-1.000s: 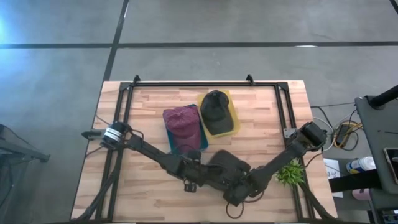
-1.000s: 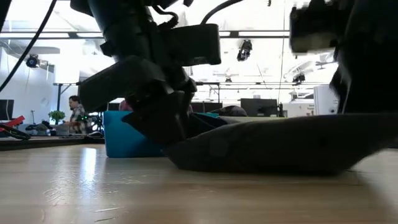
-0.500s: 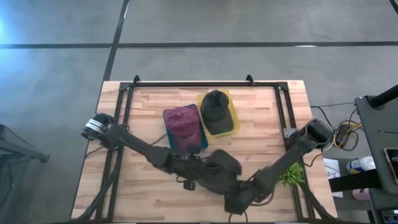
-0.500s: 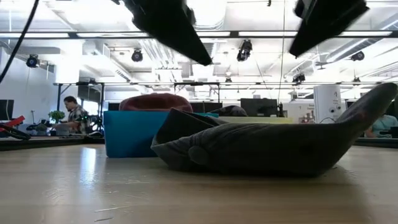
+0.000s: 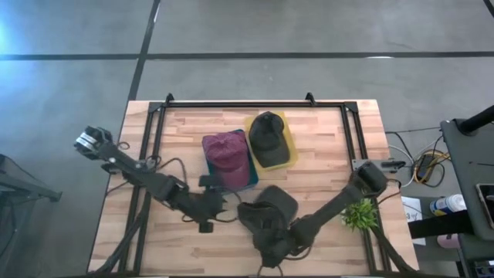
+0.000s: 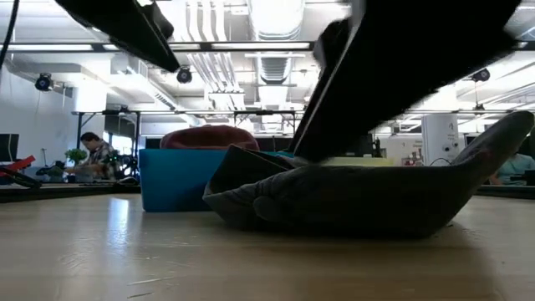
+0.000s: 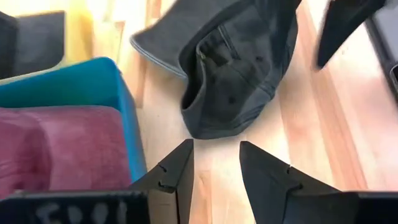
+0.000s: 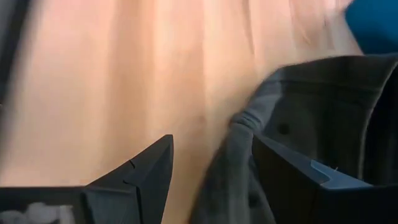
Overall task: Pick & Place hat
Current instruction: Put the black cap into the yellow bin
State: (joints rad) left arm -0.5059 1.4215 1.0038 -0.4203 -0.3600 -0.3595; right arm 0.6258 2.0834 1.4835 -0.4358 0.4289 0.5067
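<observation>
The dark grey hat lies crumpled on the wooden counter, toward the near middle, with the right tool down at it but not closed on it. Just behind it stands a blue bin holding a maroon cap, and touching that bin's side is a yellow bin with a black cap in it. In the low view the blue bin sits directly beyond the grey hat, with the maroon cap rising over its rim.

The left tool hangs just beside the hat on its left, fingers spread with nothing between them; its wrist view shows the two dark fingers parted in front of the hat, the blue bin and maroon cap close alongside. The right tool is at the hat's near edge, fingers also spread and empty, the hat's fabric lying just ahead of them.

A small green plant sits near the counter's right edge, beside the right arm. A black metal frame runs round the counter. Far off in the room a person sits at a desk
</observation>
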